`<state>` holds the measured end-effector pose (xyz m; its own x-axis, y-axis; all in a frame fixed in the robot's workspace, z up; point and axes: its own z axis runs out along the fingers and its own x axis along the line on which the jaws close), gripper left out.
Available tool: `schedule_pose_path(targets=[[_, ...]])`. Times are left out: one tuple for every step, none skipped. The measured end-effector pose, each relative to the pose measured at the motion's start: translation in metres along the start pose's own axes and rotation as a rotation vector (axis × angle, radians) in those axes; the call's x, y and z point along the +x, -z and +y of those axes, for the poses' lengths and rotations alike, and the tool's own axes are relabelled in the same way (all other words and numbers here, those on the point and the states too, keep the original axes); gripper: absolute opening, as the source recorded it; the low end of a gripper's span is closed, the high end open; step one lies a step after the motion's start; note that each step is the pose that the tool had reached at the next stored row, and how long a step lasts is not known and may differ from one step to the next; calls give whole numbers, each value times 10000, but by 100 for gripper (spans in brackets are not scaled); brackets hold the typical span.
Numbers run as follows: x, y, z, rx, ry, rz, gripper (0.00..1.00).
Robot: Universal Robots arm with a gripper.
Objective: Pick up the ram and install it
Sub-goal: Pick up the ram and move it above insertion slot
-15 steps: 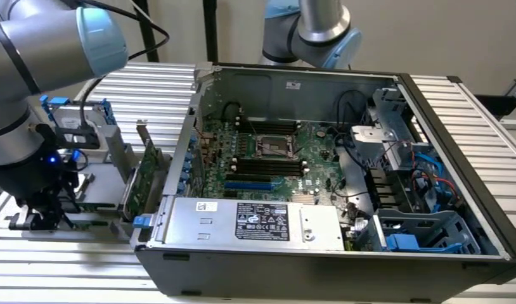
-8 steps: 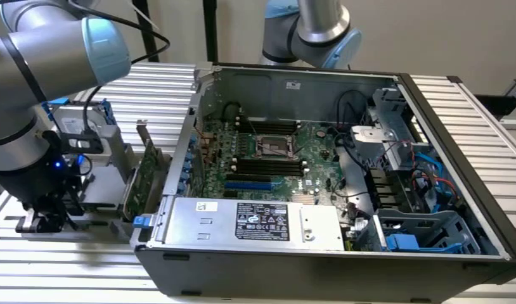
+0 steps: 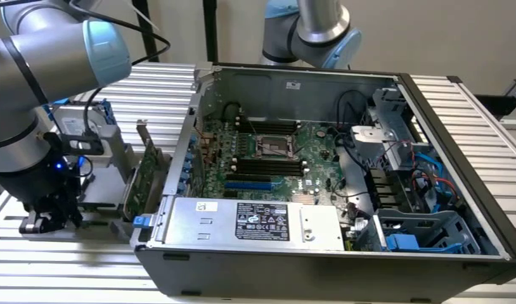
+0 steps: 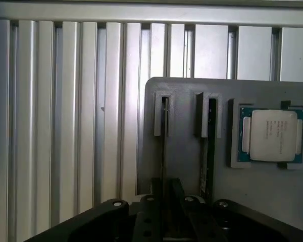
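A grey holder plate (image 4: 187, 161) carries two ram sticks standing on edge in its slots, each seen as a thin dark line. One ram (image 4: 164, 146) runs straight into my gripper (image 4: 167, 194), which is lined up over that slot. The other ram (image 4: 210, 146) stands one slot over, beside a silver processor (image 4: 272, 135). In the exterior view my gripper (image 3: 48, 220) is down low at the holder (image 3: 97, 204), at the exterior view's left of the open computer case (image 3: 326, 253). The long black motherboard slots (image 3: 262, 166) lie inside the case.
A tall green expansion card (image 3: 144, 177) stands between the holder and the case wall. The power supply (image 3: 253, 220) fills the case's front, with drive cages and cables at the exterior view's right. A second arm (image 3: 313, 31) stands behind the case. The table is ribbed aluminium (image 4: 65, 126).
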<state>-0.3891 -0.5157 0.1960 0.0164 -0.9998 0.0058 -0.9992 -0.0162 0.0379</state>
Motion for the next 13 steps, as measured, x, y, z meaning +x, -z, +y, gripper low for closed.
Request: schedule_pose_path(targets=[[0, 0, 0, 0, 0, 1, 0], [0, -1, 0, 1, 0, 3, 0], [0, 0, 0, 0, 0, 3, 0], [0, 0, 0, 0, -1, 4, 0], [0, -1, 0, 0, 0, 4, 0], [0, -1, 0, 1, -1, 4, 0], [0, -1, 0, 1, -1, 4, 0], [0, -1, 0, 0, -1, 4, 0], [0, 0, 0, 0, 0, 4, 0], [0, 0, 0, 0, -1, 4, 0], [0, -1, 0, 0, -2, 4, 0], [0, 0, 0, 0, -4, 4, 0], [-1, 1, -1, 2, -4, 3, 0]])
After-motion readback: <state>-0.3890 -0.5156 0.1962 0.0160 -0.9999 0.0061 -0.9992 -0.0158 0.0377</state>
